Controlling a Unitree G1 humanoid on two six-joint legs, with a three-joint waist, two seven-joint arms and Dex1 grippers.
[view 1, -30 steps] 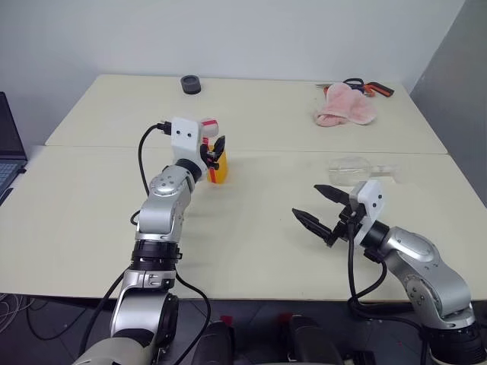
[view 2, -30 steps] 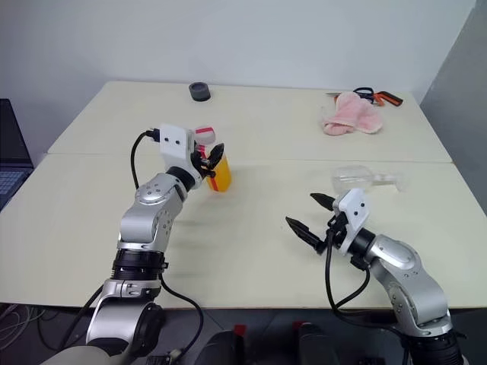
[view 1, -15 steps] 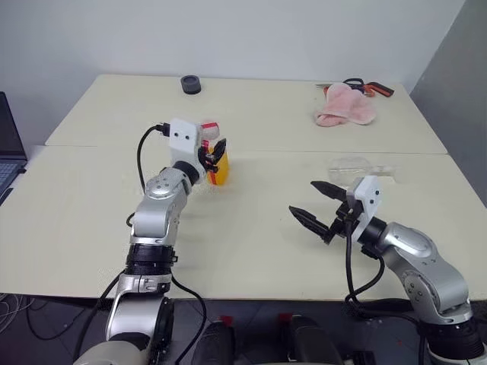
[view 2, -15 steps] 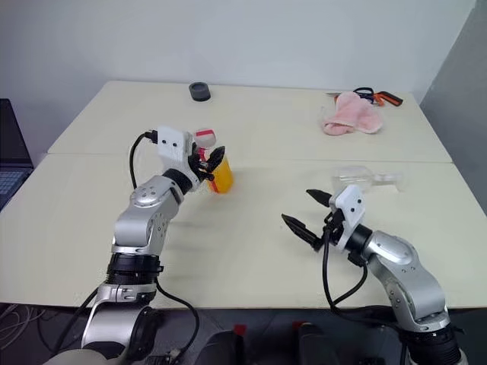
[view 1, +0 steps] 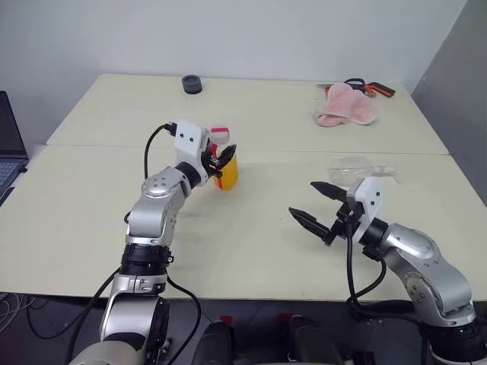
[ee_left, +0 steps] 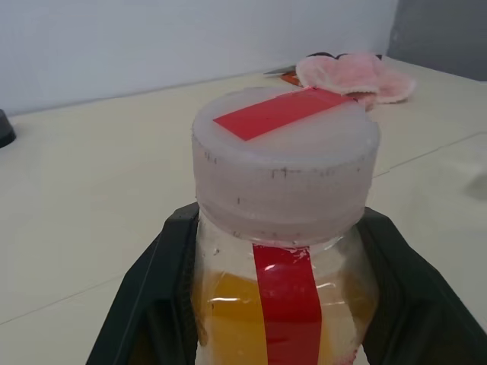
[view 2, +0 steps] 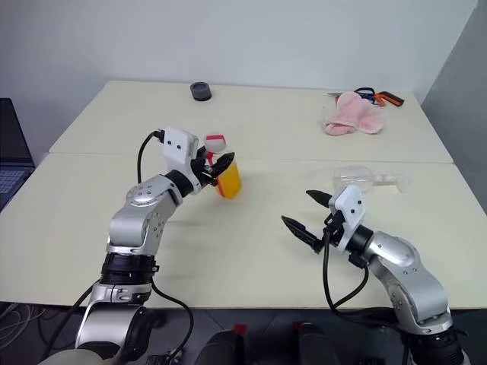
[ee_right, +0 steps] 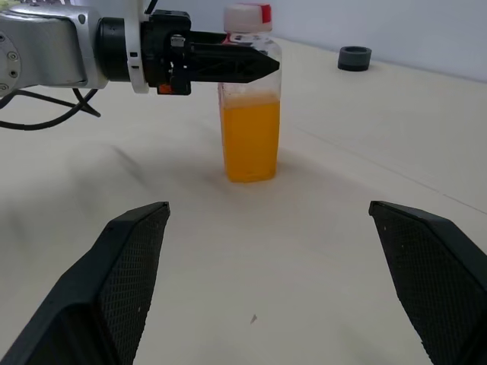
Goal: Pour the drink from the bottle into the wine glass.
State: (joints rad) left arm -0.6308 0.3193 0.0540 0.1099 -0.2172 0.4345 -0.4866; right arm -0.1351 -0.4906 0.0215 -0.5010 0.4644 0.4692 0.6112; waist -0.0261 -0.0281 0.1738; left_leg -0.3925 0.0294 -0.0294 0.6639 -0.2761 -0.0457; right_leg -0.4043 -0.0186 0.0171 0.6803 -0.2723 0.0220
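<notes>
Bottle (view 1: 226, 163), capped, is pinched by the left claw (view 1: 222, 158); right claw (view 1: 313, 205) hangs spread. Wine glass (view 1: 358, 167) lies toppled on the worktop (view 1: 91, 220); next, uncapping and righting it.

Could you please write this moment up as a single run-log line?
left gripper: shut on bottle, cap on | right gripper: open, holding nothing | wine glass: lying on its side on table | pour: not yet started

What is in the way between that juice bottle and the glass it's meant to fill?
Nothing visible. The bottle, clamped in the left gripper, and the wine glass, which lies on its side, have only bare table between them. The open right gripper hovers nearer the robot.
</notes>
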